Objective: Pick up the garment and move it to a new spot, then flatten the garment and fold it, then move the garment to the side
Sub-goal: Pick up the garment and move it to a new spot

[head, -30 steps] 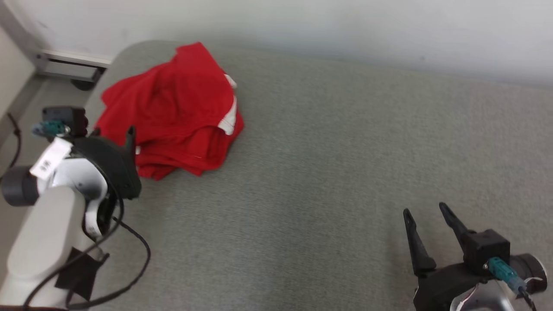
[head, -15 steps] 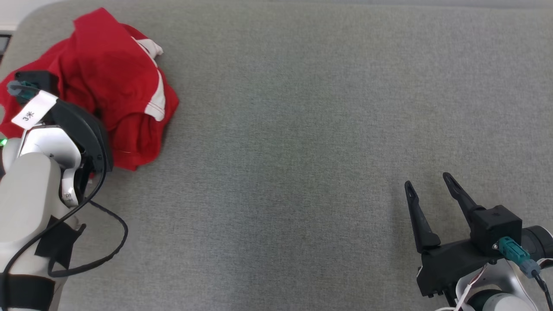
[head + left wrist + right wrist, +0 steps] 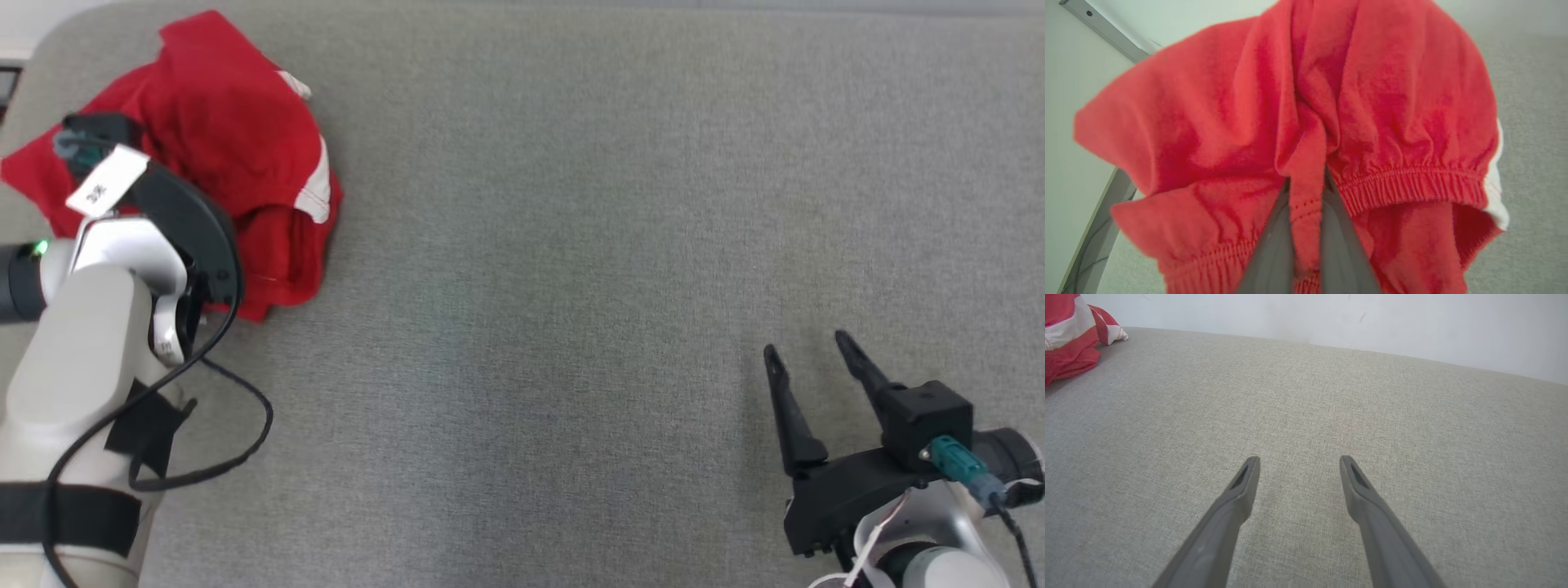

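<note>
The garment (image 3: 237,139) is a red piece with white side stripes and an elastic waistband, bunched at the far left of the grey cushioned surface (image 3: 571,245). In the left wrist view my left gripper (image 3: 1306,192) is shut on a fold of the garment (image 3: 1372,102), red cloth pinched between the two fingers. In the head view the left wrist (image 3: 122,253) covers the garment's near left part. My right gripper (image 3: 805,345) stands open at the lower right, far from the cloth, nothing between its fingers (image 3: 1299,459). A corner of the garment (image 3: 1069,335) lies at that view's top left.
The surface's rounded left edge (image 3: 24,73) runs just beside the garment. A white wall (image 3: 1331,318) rises behind the surface. A black cable (image 3: 229,441) loops from my left forearm over the surface.
The head camera tilted down during the first half second. My left gripper has shut on the garment, and the cloth has bunched and shifted slightly right with it. The right gripper has stayed open.
</note>
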Motion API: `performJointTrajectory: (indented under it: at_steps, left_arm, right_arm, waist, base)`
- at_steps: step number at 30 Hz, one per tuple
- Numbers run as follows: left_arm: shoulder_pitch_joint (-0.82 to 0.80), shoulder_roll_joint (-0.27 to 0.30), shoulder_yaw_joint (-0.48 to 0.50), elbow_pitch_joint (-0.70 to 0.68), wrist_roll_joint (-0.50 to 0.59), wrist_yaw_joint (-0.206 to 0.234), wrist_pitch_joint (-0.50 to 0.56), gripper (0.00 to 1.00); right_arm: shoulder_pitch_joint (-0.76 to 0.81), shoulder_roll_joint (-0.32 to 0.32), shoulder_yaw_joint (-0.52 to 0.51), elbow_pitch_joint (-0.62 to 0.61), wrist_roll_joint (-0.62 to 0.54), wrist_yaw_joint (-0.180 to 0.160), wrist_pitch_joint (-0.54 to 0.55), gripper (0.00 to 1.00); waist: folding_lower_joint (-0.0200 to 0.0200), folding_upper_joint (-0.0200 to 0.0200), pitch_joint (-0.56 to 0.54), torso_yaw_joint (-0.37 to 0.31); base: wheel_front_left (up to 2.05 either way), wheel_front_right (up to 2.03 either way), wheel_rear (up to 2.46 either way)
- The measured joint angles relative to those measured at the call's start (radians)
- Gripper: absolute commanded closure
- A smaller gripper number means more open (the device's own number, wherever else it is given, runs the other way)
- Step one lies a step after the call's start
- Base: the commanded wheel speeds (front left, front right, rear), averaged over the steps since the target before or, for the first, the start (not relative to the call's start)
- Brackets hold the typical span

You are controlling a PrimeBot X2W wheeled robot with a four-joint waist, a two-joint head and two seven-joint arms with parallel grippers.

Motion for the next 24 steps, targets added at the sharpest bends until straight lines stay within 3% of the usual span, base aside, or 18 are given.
performJointTrajectory:
  at_steps: [15,24]
  left_arm:
    - [-0.142,-0.065,-0.050,0.044,0.061,-0.001,-0.143,1.00]
    - [-0.153,-0.133,-0.083,0.103,0.061,-0.037,-0.238,1.00]
  right_arm:
    - [-0.003,0.055,0.026,0.132,0.043,0.000,-0.032,0.00]
    - [-0.002,0.079,0.053,0.208,0.052,0.000,-0.059,0.00]
  waist:
    - [-0.0002,-0.0001,-0.177,0.025]
    - [-0.0002,-0.0002,-0.301,-0.015]
  base:
    - [0.00,0.00,0.00]
    - [0.00,0.00,0.00]
